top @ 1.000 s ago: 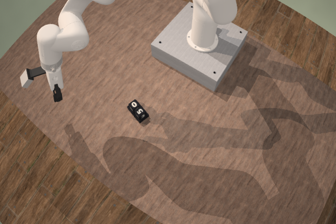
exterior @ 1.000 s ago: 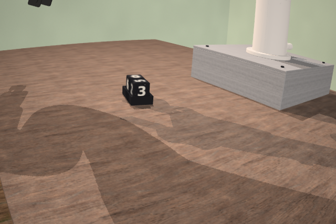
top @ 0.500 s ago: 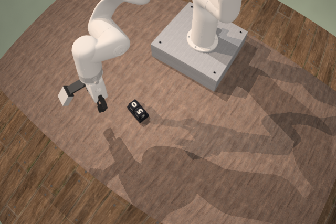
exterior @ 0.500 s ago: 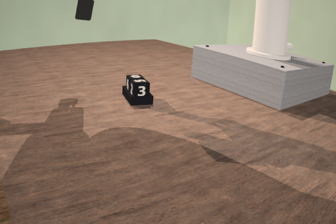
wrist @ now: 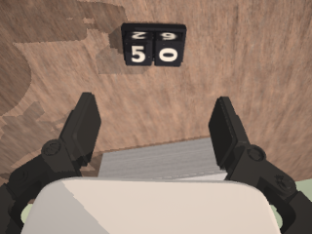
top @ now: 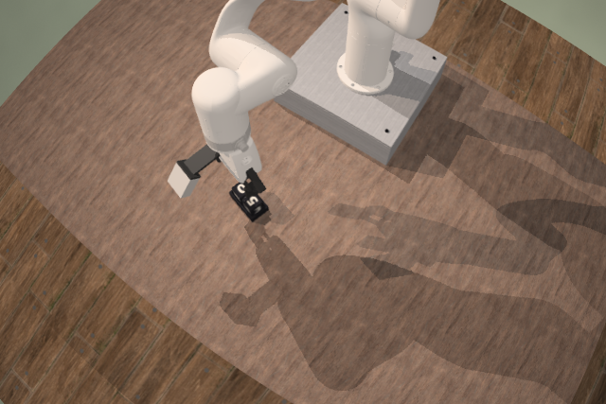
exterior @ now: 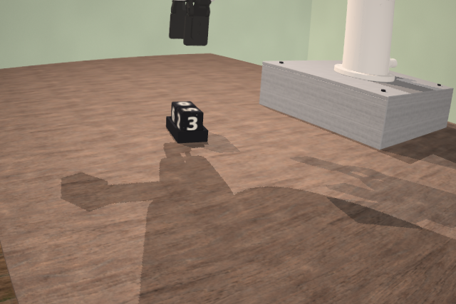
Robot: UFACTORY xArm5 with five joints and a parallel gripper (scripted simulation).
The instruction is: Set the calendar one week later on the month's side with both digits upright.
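Observation:
My gripper point(top: 255, 183) point(exterior: 186, 40) point(wrist: 155, 108) is open and empty, high above the table near the calendar. The black tray point(top: 254, 218) point(exterior: 192, 135) point(wrist: 153, 26) lies flat on the table. Two black cubes sit side by side in it. One cube point(top: 253, 202) point(exterior: 194, 118) point(wrist: 138, 54) has 5 on top and 3 on its end face. The other cube point(top: 240, 189) point(exterior: 183, 103) point(wrist: 168, 55) has 0 on top. In the wrist view their long-side faces look like 2 and 9 or 6, foreshortened. The month's name is not readable.
The robot's grey base block point(top: 342, 91) point(exterior: 316, 98) point(wrist: 161, 163) stands on the table, to the right of the calendar in the top and exterior views. A pale box on a dark bracket point(top: 200, 160) juts from the arm's wrist. Arm shadows fall across the table.

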